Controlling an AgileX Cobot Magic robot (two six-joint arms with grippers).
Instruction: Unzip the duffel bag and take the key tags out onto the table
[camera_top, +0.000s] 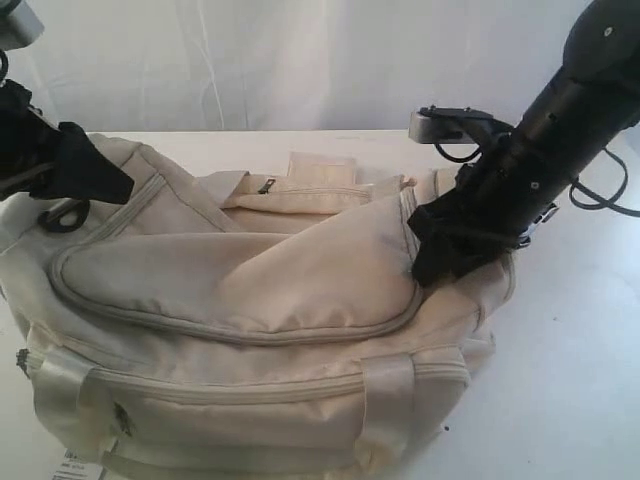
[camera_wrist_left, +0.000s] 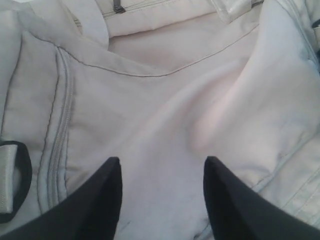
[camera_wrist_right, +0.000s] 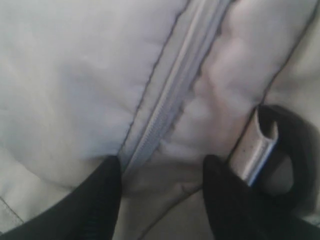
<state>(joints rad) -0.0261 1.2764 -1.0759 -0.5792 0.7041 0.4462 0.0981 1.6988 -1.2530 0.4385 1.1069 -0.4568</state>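
Note:
The cream duffel bag (camera_top: 250, 270) fills the middle of the white table (camera_top: 570, 380), its curved zip flap lying closed along the front. My left gripper (camera_top: 120, 185) is at the bag's left end, open above the flap fabric (camera_wrist_left: 165, 100), with nothing between its fingers (camera_wrist_left: 162, 162). My right gripper (camera_top: 432, 262) presses into the bag's right end. It is open, with bunched fabric between the fingers (camera_wrist_right: 161, 167), beside the zip (camera_wrist_right: 170, 95) and a black D-ring (camera_wrist_right: 295, 150). The key tags are hidden.
A small dark zip pull (camera_top: 267, 186) sits on the bag's back pocket. A black D-ring (camera_top: 62, 215) hangs at the left end. Shiny webbing handles (camera_top: 385, 400) cross the front. Black cables (camera_top: 600, 195) trail at the right. A white curtain hangs behind.

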